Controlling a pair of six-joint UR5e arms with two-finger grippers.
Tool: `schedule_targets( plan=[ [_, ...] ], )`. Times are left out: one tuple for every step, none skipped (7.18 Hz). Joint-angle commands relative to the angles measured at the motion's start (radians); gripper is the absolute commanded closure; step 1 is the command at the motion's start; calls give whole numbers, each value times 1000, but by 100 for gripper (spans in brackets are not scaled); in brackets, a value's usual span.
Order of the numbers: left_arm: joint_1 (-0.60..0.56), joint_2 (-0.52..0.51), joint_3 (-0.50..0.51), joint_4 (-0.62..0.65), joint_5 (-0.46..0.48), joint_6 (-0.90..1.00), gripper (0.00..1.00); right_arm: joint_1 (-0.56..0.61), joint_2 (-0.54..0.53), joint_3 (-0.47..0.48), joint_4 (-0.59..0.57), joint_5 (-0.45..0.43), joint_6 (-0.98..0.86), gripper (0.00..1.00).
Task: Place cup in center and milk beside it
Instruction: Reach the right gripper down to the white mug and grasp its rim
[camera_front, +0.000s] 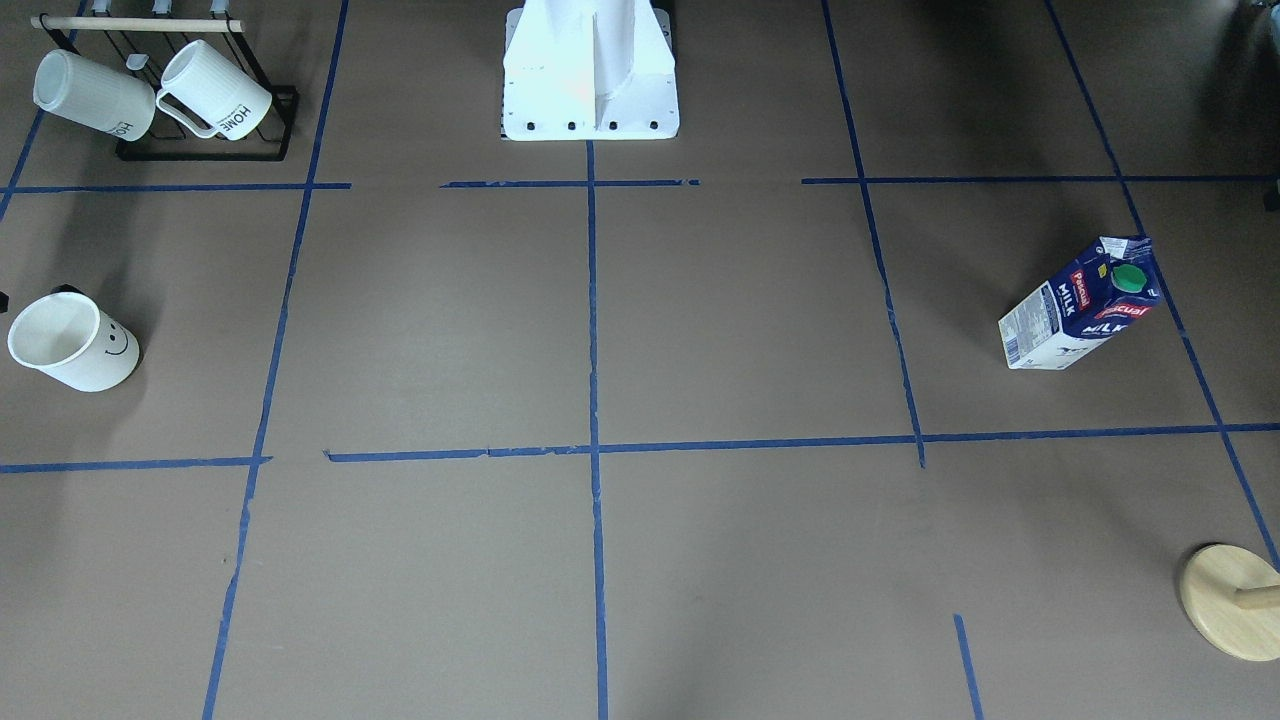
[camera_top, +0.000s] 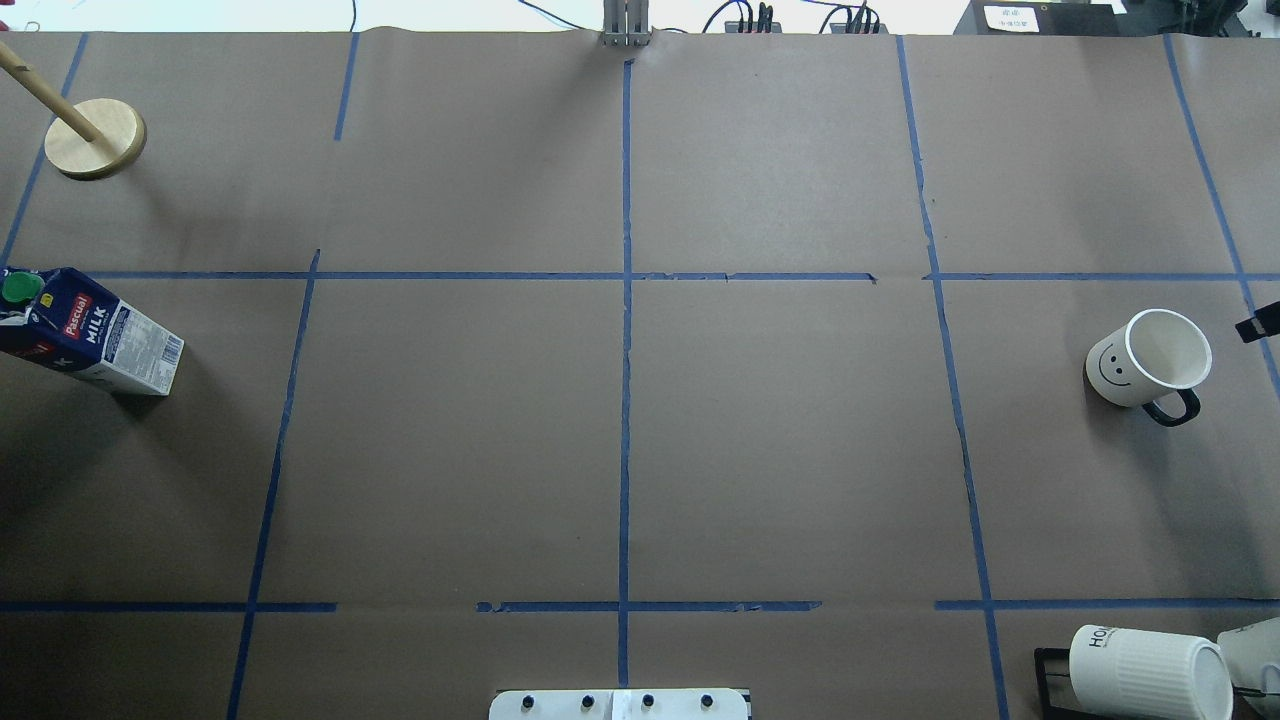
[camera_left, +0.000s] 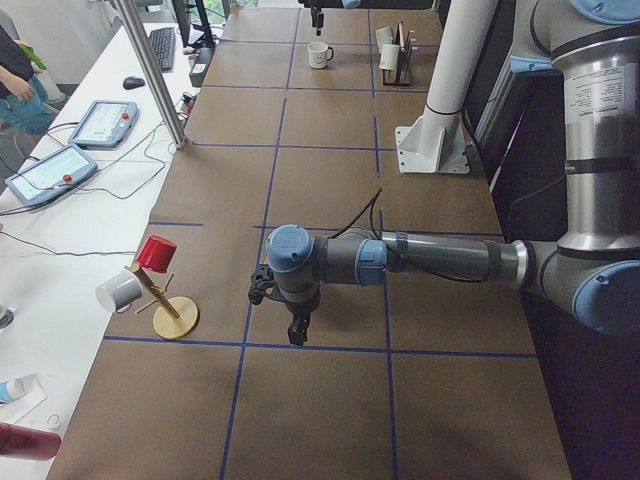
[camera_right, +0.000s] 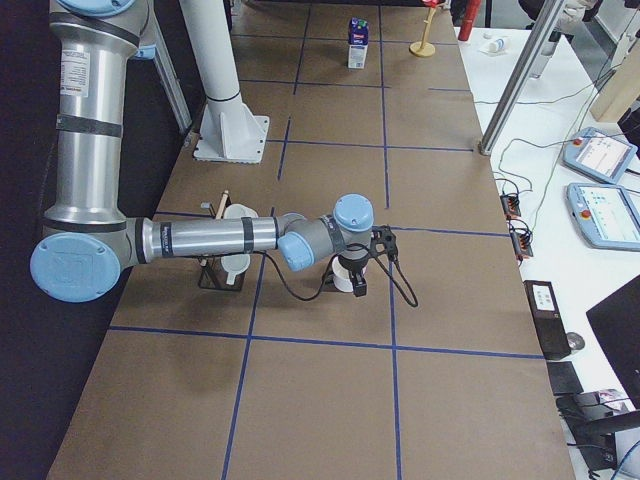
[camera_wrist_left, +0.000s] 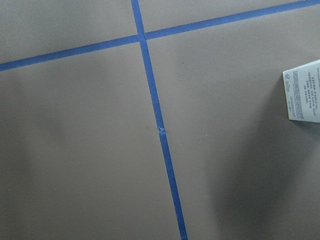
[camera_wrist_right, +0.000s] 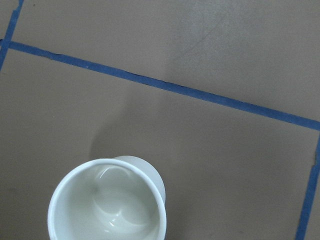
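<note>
The cup, white with a black smiley face and black handle, stands upright at the table's right side; it also shows in the front view and from above in the right wrist view. The milk, a dark blue carton with a green cap, stands at the far left, also in the front view. The center is bare brown paper with blue tape. My right gripper hangs just over the cup. My left gripper hangs near the milk. I cannot tell whether either is open or shut.
A black rack with ribbed "HOME" mugs sits at the near right corner. A wooden stand with a round base is at the far left corner. The white robot base is at the near edge.
</note>
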Motion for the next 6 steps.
schedule_targets(
  plan=[
    [0, 1, 1, 0, 0, 0, 0, -73, 1, -44, 105, -46, 104, 1],
    [0, 3, -1, 2, 0, 0, 0, -96, 1, -70, 125, -61, 104, 1],
    [0, 4, -1, 0, 0, 0, 0, -108, 6, -93, 128, -64, 104, 4],
    [0, 4, 1, 0, 0, 0, 0, -119, 21, -110, 126, -68, 105, 13],
    [0, 4, 1, 0, 0, 0, 0, -121, 27, -121, 126, -66, 105, 43],
    [0, 4, 1, 0, 0, 0, 0, -121, 27, -127, 128, -66, 104, 89]
  ],
)
